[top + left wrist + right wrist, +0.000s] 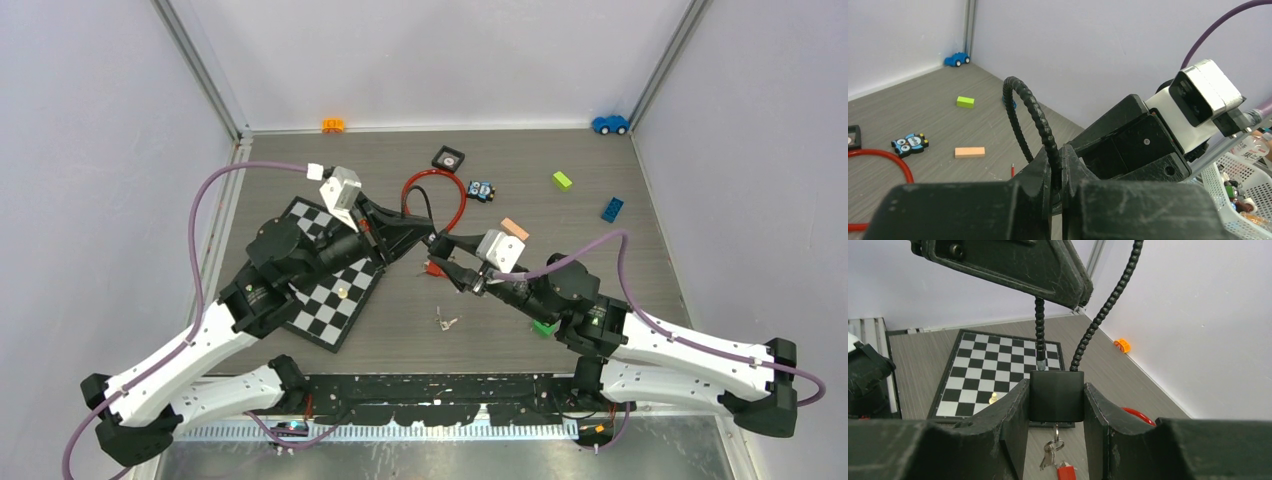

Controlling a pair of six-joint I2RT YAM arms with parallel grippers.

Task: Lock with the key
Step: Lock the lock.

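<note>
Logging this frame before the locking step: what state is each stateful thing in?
left gripper: shut on the black cable.
right gripper: shut on the lock body.
key: in the lock body's underside, hanging.
black cable: looped upward, both ends at the lock body; latching unclear.

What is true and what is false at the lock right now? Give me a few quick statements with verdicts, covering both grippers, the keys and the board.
1. The right gripper holds the black lock body between its fingers. True.
2. The left gripper is open and clear of the lock. False: it is shut on the cable shackle above the lock body.
3. Keys hang below the lock body. True.
4. The chessboard has nothing on it. False: one small pale piece stands on it.
5. The blue toy car sits in the far right corner by the wall. True.
</note>
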